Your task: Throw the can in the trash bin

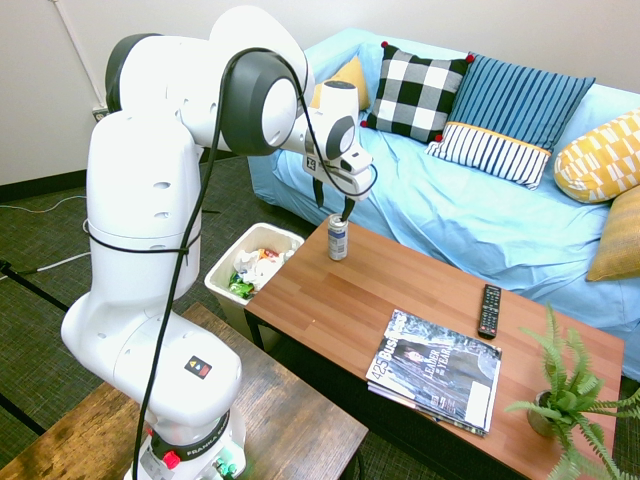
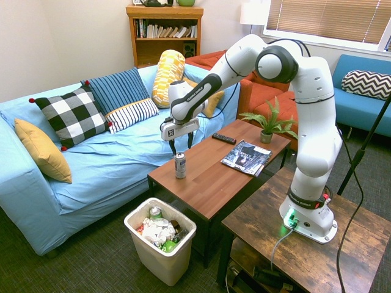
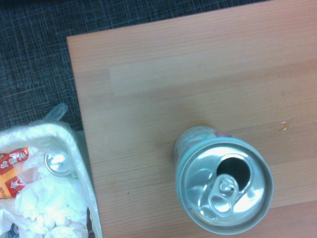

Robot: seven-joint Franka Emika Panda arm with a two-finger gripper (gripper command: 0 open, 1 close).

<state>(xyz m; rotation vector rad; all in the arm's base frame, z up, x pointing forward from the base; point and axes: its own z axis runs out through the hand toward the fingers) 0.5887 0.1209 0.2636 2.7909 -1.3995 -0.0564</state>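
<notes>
The can [image 1: 338, 238] [image 2: 180, 165] stands upright near the end of the wooden coffee table [image 1: 420, 310] [image 2: 214, 177], silver with a dark label band. Its opened top [image 3: 225, 187] shows at the lower right of the wrist view from above. My gripper [image 2: 181, 145] [image 1: 345, 212] hangs straight over the can, fingers open and pointing down, their tips just above its top and not touching it. The trash bin [image 2: 160, 240] [image 1: 250, 262] sits on the carpet just off that end of the table, off-white and holding crumpled paper, wrappers and another can [image 3: 58, 163].
A magazine [image 1: 435, 370] [image 2: 245, 157], a black remote [image 1: 489, 310] [image 2: 224, 138] and a potted plant [image 1: 565, 400] [image 2: 269, 125] lie further along the table. A blue sofa [image 2: 91, 165] with cushions runs behind it. A darker wooden table [image 2: 305, 244] bears my base.
</notes>
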